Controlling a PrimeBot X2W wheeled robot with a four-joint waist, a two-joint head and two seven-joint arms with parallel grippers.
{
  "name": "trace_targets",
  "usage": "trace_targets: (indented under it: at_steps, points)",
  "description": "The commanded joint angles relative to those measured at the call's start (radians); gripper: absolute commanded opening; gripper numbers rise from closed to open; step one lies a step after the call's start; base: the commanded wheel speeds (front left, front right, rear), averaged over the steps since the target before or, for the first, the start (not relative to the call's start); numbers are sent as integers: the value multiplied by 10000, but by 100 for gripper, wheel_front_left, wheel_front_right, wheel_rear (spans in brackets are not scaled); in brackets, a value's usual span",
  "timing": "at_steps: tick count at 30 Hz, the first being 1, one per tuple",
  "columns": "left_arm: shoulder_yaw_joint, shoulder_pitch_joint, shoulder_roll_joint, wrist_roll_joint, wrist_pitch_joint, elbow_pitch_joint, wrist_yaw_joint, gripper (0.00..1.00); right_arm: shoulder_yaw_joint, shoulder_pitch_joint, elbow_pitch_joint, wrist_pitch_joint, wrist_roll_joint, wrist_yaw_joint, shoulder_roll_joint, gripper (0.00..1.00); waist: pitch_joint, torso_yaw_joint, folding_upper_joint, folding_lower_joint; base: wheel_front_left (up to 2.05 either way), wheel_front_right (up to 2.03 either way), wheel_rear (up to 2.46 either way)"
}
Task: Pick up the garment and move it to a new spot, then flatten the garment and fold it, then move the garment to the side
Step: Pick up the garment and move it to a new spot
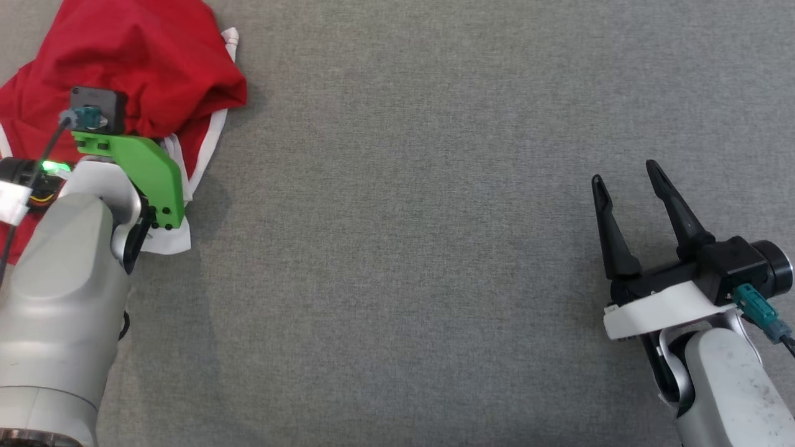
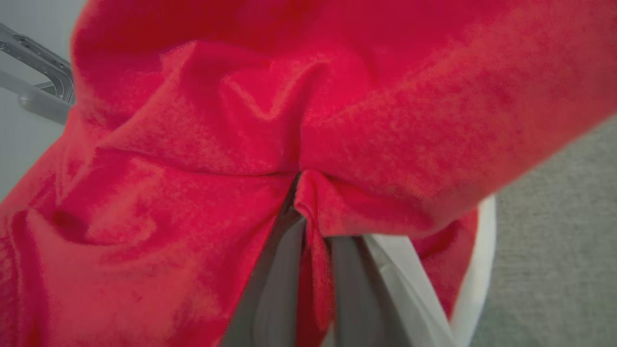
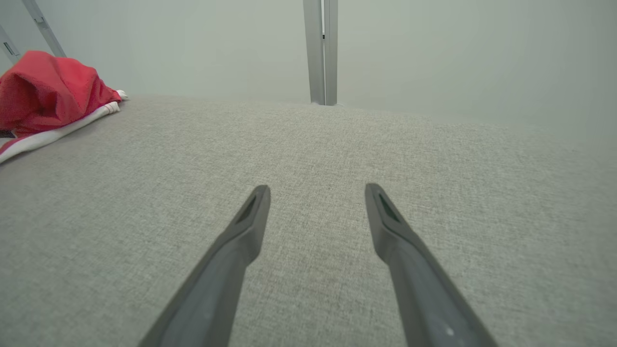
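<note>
- A robot lab or test cell is suggested, rather than a home.
- The tabletop (image 1: 397, 261) is covered in plain grey woven fabric, like a prepared work surface.
- It is backed by bare pale panels (image 3: 458, 53), which are joined at an upright aluminium post (image 3: 320, 53).
- A slanted metal strut (image 3: 43, 29) is seen at the far corner, and a drilled metal rail (image 2: 36, 60) beside it.

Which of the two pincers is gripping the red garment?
The left pincer: its jaws are shut on a fold of the red garment, while the right pincer stands open, empty.
</note>
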Motion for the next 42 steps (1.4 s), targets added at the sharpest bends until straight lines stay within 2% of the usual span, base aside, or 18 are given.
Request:
trace_targets:
  at_steps: [1,6,12,17,21,23,27,30,34,38,40,42]
  points:
    - [48,58,140,-228,-238,-191,-18,0,-64,267,77,-31,-1,1,96,100,-408,-280,0,-2,0,0,0]
    - [337,305,862,-571,-921,-1226,26,0,-301,904,246,-31,19,1,389,100,-1374,-107,0,-2,0,0,0]
    - [416,750,1433,-656,-454,-3816,230,0,-562,1776,391,-31,91,1,713,100,-2528,49,0,-2,0,0,0]
    - [324,1500,1393,-1123,757,-7308,340,0,-740,2204,408,-31,139,1,917,100,-3149,-158,0,-2,0,0,0]
    - [-15,2210,1076,-1644,1779,-9948,481,0,-769,2339,408,-31,164,1,1015,100,-3464,-631,0,-2,0,0,0]
    - [-249,2505,865,-1949,2212,-11029,573,0,-761,2270,403,-31,176,1,1045,100,-3477,-978,0,-2,0,0,0]
    - [-932,2784,418,-2182,2839,-12275,648,0,-705,2141,416,-31,203,1,1089,100,-3465,-1730,0,-2,0,0,0]
    - [-1365,2897,-170,-2720,3205,-12545,716,0,-697,2079,454,-31,253,1,1094,100,-3422,-2344,0,-2,0,0,0]
    - [-1785,3102,-837,-3476,3647,-11798,802,0,-543,2036,534,-31,450,1,1114,100,-3346,-3276,0,-2,0,0,0]
    - [-2111,2917,-1247,-3495,3671,-9753,846,0,-436,1911,572,-31,738,1,1112,100,-3122,-4284,0,-2,0,0,0]
    - [-2208,2748,-1313,-3114,3307,-8521,891,0,-408,1892,607,-31,859,1,1115,100,-3038,-4660,0,-2,0,0,0]
    - [-2502,2665,-1395,-2535,2809,-6713,962,0,-428,1926,629,-31,970,1,1118,100,-2946,-5001,0,-2,0,0,0]
